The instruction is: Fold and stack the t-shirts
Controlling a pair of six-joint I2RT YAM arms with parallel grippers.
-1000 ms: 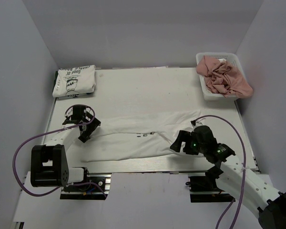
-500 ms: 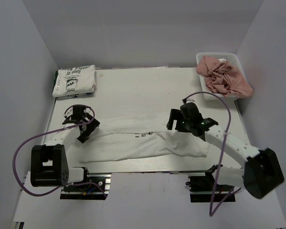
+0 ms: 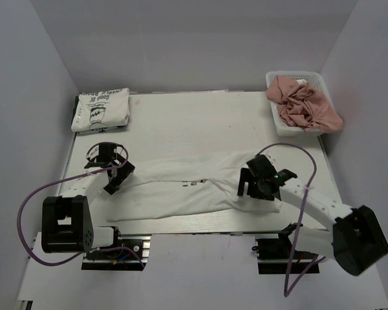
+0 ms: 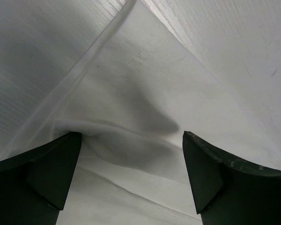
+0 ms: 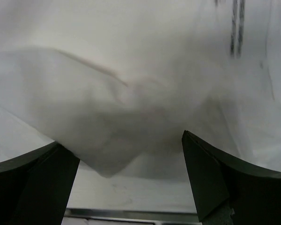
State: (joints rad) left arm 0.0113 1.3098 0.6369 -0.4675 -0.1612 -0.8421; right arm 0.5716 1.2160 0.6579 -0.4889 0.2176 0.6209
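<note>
One white t-shirt with a black line drawing lies folded at the far left corner of the table. The other t-shirt, also white, lies as a long wrinkled band near the front edge.

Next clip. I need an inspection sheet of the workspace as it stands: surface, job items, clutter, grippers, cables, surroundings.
Surface: white table, faint marks.
Job's things: long-folded white t-shirt across the near side; folded printed t-shirt at the far left corner.
Clutter: white basket holding pink cloth, far right.
Grippers: left gripper and right gripper both open, one at each end of the long-folded shirt.
Cables: purple cables loop off each arm.
Surroundings: plain grey walls.
</note>
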